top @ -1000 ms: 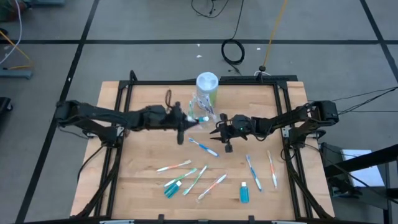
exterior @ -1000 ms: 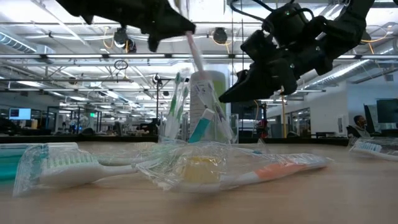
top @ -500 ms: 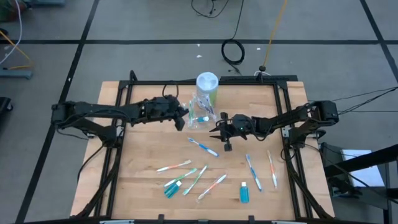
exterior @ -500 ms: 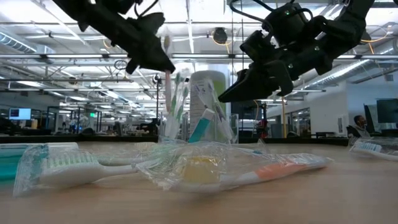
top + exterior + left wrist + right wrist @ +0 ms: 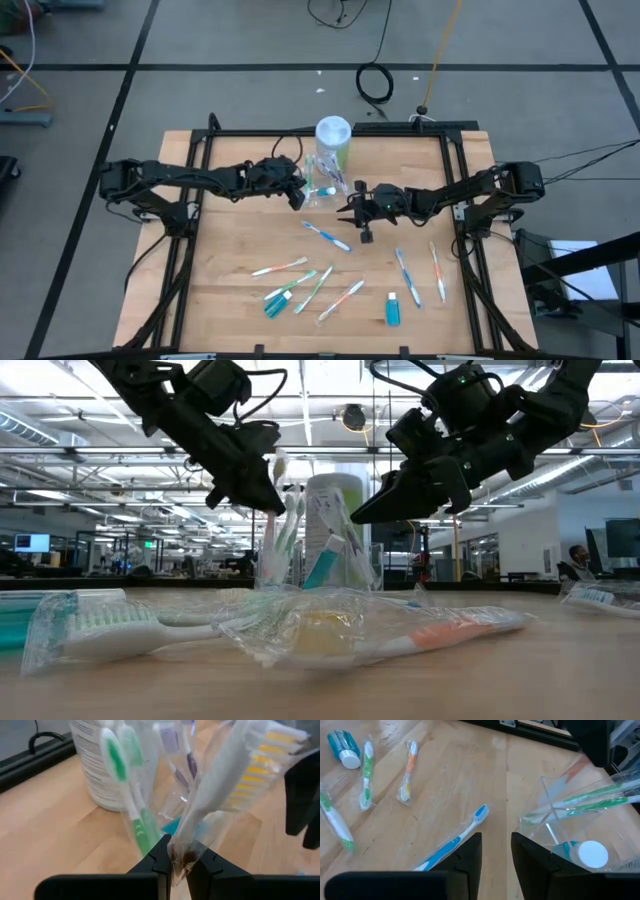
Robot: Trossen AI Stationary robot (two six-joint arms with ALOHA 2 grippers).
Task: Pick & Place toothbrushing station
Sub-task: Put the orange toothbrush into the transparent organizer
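A clear plastic cup (image 5: 322, 188) stands on the wooden table in front of a white bottle (image 5: 332, 135). It holds green toothbrushes (image 5: 592, 800) and a blue tube (image 5: 587, 854). My left gripper (image 5: 298, 192) is at the cup's left side, shut on a wrapped white toothbrush (image 5: 235, 775) with yellow bristles. My right gripper (image 5: 352, 205) hangs open just right of the cup, with nothing between its fingers. Several wrapped toothbrushes (image 5: 313, 288) and two blue tubes (image 5: 392, 308) lie flat on the near half of the table. My left gripper pinches the wrapped toothbrush between its two fingers, on the clear wrapper around the handle (image 5: 180, 851) below the head. The fingers come slanting down from the table's left. The brush stands nearly upright, head up (image 5: 281, 460), and its lower part (image 5: 268, 550) reaches down into the cup.
A blue toothbrush (image 5: 327, 236) lies on the table just near of the cup, below my right gripper. Two more brushes (image 5: 405, 275) lie toward the right edge. Black frame rails (image 5: 330, 131) run round the table's edges.
My left gripper has come down toward the cup and rolled, carrying the wrapped toothbrush. The brush has swung from slanting to nearly upright, head up, and its lower end has gone in among the brushes in the cup.
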